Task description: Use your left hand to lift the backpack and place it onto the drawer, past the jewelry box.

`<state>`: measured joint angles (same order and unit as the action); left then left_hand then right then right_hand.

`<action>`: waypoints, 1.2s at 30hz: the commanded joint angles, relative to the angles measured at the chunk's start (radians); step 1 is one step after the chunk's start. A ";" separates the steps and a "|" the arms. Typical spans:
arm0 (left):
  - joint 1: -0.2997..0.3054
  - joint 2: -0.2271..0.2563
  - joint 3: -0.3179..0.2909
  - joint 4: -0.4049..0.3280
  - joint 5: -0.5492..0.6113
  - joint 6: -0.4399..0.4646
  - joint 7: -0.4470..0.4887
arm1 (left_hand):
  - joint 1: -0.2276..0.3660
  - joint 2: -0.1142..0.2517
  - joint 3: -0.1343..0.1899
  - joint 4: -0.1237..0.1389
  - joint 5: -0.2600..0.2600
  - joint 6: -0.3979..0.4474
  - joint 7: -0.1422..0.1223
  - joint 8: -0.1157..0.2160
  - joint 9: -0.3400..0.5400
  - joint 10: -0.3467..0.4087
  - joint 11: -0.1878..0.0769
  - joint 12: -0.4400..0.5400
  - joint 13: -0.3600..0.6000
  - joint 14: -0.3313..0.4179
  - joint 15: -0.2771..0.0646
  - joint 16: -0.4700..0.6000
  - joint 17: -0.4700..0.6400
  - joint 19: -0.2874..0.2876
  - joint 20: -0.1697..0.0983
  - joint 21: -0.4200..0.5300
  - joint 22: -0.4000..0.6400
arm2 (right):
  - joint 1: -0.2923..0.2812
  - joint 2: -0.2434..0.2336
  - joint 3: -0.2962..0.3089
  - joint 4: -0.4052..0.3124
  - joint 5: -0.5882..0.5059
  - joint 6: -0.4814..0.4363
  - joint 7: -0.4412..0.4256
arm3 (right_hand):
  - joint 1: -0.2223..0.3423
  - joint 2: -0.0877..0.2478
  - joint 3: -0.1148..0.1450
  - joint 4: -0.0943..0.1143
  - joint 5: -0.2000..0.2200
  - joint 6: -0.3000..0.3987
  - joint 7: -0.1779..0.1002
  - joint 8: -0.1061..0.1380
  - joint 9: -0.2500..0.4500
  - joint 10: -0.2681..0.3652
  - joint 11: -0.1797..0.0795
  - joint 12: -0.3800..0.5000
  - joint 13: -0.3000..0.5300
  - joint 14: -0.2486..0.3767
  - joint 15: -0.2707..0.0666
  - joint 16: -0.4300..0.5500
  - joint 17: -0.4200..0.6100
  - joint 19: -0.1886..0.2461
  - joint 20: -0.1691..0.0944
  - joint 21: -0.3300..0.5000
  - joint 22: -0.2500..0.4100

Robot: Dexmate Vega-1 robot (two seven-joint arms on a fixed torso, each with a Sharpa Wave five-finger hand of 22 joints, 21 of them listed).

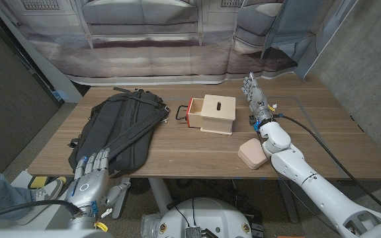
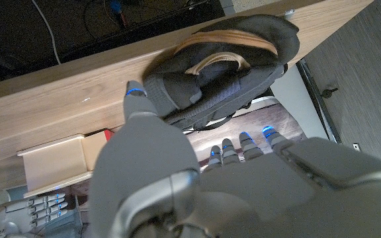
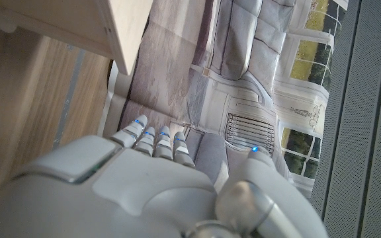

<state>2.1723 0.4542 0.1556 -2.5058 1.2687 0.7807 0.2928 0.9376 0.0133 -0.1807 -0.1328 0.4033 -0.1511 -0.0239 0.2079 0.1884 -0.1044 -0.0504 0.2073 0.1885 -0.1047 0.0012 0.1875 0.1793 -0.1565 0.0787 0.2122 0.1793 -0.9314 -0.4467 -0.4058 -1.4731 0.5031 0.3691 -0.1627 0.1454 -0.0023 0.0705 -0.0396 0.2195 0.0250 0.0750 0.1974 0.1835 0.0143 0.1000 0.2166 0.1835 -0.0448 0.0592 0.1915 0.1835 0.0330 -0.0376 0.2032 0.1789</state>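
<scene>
at the table's near left edge, left hand [image 1: 91, 166] open, fingers spread, holding nothing, just short of the backpack [image 1: 118, 129]. best to reach in, grip a strap firmly, lift high over the jewelry box [image 1: 252, 153]. black, limp, flat, lying left of the drawer [image 1: 212, 114]. right hand [image 1: 256, 96] idle, empty.

The place looks like a robot lab or test room staged as a home. A wooden table [image 1: 197, 142] stands before a printed backdrop [image 1: 151, 30] showing a sofa and windows, hung like a curtain. A bare grey wall [image 1: 369, 53] flanks it, and cables [image 2: 78, 26] lie on the dark floor under the table.
</scene>
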 commanded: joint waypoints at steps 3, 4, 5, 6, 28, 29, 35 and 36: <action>-0.049 0.044 0.070 0.041 0.015 0.092 -0.033 | 0.006 -0.001 -0.009 0.004 -0.001 0.004 -0.001 0.000 0.004 -0.002 -0.004 0.003 0.002 -0.012 -0.001 0.000 0.002 -0.016 0.003 -0.004 0.005 | -0.012 -0.001 0.003 -0.002 0.009 -0.005 -0.003 | 0.011 0.000 -0.004 -0.003 0.001 -0.001 -0.005 -0.003 0.002 0.008 0.003 -0.004 0.003 0.002 0.006 -0.002 0.004 0.003 -0.002 -0.002 0.006; -0.052 0.049 0.076 0.044 0.021 0.102 -0.039 | 0.006 -0.001 -0.010 0.005 -0.001 0.005 -0.003 0.000 0.004 -0.001 -0.008 0.003 0.002 -0.012 -0.003 0.000 0.002 -0.017 0.002 -0.005 0.005 | -0.011 -0.002 0.003 0.000 0.009 -0.002 0.000 | 0.011 0.000 -0.004 -0.003 0.001 -0.001 -0.005 -0.003 0.002 0.008 0.003 -0.004 0.003 0.002 0.006 -0.002 0.004 0.003 -0.002 -0.002 0.006; -0.067 0.042 0.095 0.056 0.054 0.130 -0.048 | 0.006 -0.001 -0.010 0.005 -0.001 0.005 -0.002 0.000 0.004 0.000 -0.009 0.003 0.002 -0.012 -0.004 0.000 0.002 -0.018 0.002 -0.005 0.005 | -0.011 -0.002 0.002 0.000 0.009 -0.003 0.000 | 0.011 0.000 -0.004 -0.003 0.001 -0.001 -0.004 -0.003 0.002 0.008 0.003 -0.004 0.003 0.002 0.006 -0.002 0.004 0.003 -0.002 -0.002 0.006; -0.070 0.043 0.101 0.061 0.060 0.139 -0.043 | 0.006 0.000 -0.010 0.005 -0.001 0.006 -0.004 0.000 0.004 0.000 -0.010 0.003 0.002 -0.012 -0.004 0.000 0.002 -0.020 0.002 -0.006 0.005 | -0.010 -0.003 0.001 0.002 0.007 0.000 0.004 | 0.011 0.000 -0.004 -0.003 0.001 -0.001 -0.005 -0.003 0.002 0.008 0.003 -0.004 0.003 0.002 0.007 -0.001 0.004 0.003 -0.002 -0.002 0.006; -0.176 0.106 0.129 0.135 -0.020 0.208 -0.002 | 0.007 0.010 -0.014 0.014 0.001 0.035 -0.015 0.006 0.004 0.016 -0.030 0.007 0.002 -0.003 -0.016 0.004 0.003 -0.028 -0.001 -0.009 0.006 | -0.007 0.015 -0.002 0.021 0.011 -0.002 -0.011 | 0.012 0.002 -0.006 -0.004 0.000 -0.001 -0.005 -0.003 0.002 0.007 0.002 -0.004 0.003 0.002 0.006 -0.002 0.004 0.003 -0.003 -0.002 0.006; -0.181 0.110 0.130 0.139 -0.029 0.206 0.010 | 0.007 0.011 -0.014 0.014 0.001 0.036 -0.016 0.007 0.004 0.016 -0.031 0.007 0.002 -0.003 -0.017 0.004 0.003 -0.029 -0.001 -0.009 0.006 | -0.007 0.014 -0.002 0.023 0.009 0.001 -0.008 | 0.012 0.002 -0.006 -0.004 0.000 -0.001 -0.004 -0.003 0.002 0.008 0.002 -0.004 0.003 0.001 0.006 -0.002 0.004 0.003 -0.003 -0.002 0.006; -0.230 0.152 0.170 0.157 0.002 0.262 -0.036 | 0.006 0.014 -0.014 0.016 0.002 0.036 -0.017 0.006 0.005 0.019 -0.031 0.008 0.002 -0.003 -0.018 0.004 0.004 -0.029 -0.001 -0.009 0.006 | -0.011 0.014 0.000 0.020 0.009 -0.001 -0.016 | 0.012 0.002 -0.006 -0.004 0.000 -0.002 -0.004 -0.003 0.002 0.008 0.003 -0.004 0.003 0.001 0.005 -0.002 0.004 0.003 -0.003 -0.002 0.006; -0.234 0.154 0.173 0.158 -0.002 0.268 -0.035 | 0.006 0.014 -0.014 0.017 0.002 0.037 -0.017 0.006 0.005 0.019 -0.032 0.008 0.002 -0.002 -0.019 0.004 0.004 -0.029 -0.003 -0.009 0.006 | -0.012 0.018 0.001 0.019 0.012 -0.003 -0.021 | 0.012 0.002 -0.007 -0.004 0.000 -0.002 -0.005 -0.003 0.002 0.008 0.003 -0.004 0.003 0.001 0.004 -0.002 0.004 0.003 -0.003 -0.002 0.006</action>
<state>1.9982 0.5555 0.2967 -2.3715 1.2864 0.9949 0.2750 0.9415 0.0173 -0.1919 -0.1215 0.4033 -0.1157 -0.0412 0.2079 0.1883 -0.0865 -0.0789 0.2112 0.1884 -0.1043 -0.0089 0.1875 0.1791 -0.1670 0.0785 0.2029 0.1840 -0.9381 -0.4344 -0.4075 -1.4540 0.5130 0.3720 -0.1696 0.1454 -0.0023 0.0663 -0.0438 0.2195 0.0250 0.0751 0.1974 0.1835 0.0143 0.1000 0.2166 0.1835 -0.0448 0.0592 0.1915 0.1835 0.0330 -0.0376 0.2032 0.1790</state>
